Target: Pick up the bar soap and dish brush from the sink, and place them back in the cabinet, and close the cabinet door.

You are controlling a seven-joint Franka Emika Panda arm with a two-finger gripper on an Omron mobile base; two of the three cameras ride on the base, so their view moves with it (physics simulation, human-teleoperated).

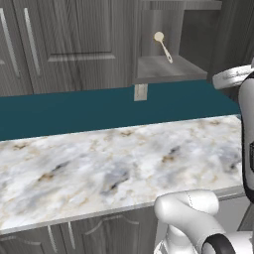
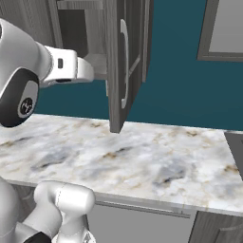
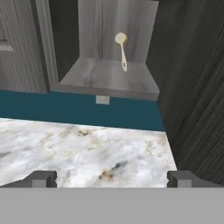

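**Open wall cabinet with the dish brush on its shelf; gripper released above the counter**

The cabinet [image 1: 168,69] stands open above a marble-patterned counter [image 1: 114,163] backed by a teal wall [image 1: 74,106]. On the grey inner shelf [image 3: 109,78] the dish brush [image 3: 122,51] leans upright against the back panel, its round cream head uppermost and its thin pale handle running down to the shelf surface; in the left base view the same brush [image 1: 163,46] appears tilted, head to the upper left. A small pale wall outlet [image 3: 102,99] sits on the teal wall just below the shelf's front edge.

The cabinet door [image 2: 121,61] is swung out toward the room, edge-on in the right base view, with its vertical silver bar handle [image 2: 125,64] on the face turned to the right. In the hand view the door's dark woodgrain surface fills the right side, beside the shelf.

The gripper [image 3: 111,179] hangs over the counter, facing the open cabinet, well apart from the brush. Its two dark fingertips [image 3: 41,178] stand wide apart at the lower corners of the hand view with nothing between them: the claw is released and grasps no object.

Closed woodgrain cabinet doors [image 1: 64,44] with silver handles flank the open compartment on its left.
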